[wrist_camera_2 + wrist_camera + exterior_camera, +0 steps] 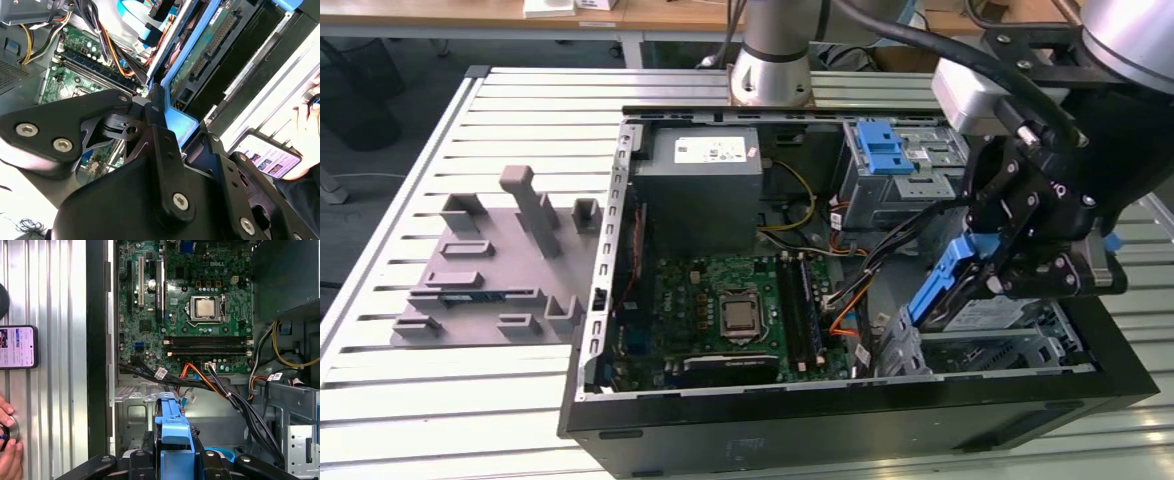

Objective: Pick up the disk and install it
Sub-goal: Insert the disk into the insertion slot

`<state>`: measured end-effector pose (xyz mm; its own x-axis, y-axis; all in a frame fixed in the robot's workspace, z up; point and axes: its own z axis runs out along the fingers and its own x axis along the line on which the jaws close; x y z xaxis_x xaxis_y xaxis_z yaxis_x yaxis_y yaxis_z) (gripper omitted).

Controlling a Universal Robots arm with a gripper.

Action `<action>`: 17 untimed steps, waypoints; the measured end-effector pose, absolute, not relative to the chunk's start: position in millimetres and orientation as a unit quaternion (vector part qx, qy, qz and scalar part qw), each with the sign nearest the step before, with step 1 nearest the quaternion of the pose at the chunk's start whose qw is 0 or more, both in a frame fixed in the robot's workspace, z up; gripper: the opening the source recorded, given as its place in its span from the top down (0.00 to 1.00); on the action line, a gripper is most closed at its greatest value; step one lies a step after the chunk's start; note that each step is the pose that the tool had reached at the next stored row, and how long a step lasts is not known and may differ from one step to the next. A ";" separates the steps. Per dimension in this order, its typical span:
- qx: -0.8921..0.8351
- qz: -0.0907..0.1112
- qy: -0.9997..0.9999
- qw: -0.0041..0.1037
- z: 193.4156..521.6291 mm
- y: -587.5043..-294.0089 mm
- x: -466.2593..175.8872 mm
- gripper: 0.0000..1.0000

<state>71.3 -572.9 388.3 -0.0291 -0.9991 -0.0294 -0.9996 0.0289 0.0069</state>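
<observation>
Over the open case's drive bay, my end effector (1014, 262) is clamped on the disk (945, 285).

From the exterior view I see the disk tilted, held just above the bay beside the motherboard (727, 310); the first wrist view adds a phone (17, 346) and a hand (9, 440) on the desk (55, 340), while cables (225, 390) crowd the bay's edge.

My one arm (781, 50) rises from its base and reaches over to the exterior view's right, wrist bent downward. My black end effector (1014, 262) hangs low, its fingers (148, 450) clamped against something between them.
</observation>
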 end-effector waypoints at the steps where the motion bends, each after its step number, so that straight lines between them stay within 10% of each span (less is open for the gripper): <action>1: -0.697 0.013 0.717 0.008 387.0 -572.9 71.3 0.64; 17: -0.697 0.013 0.717 0.008 375.1 -573.0 71.3 0.64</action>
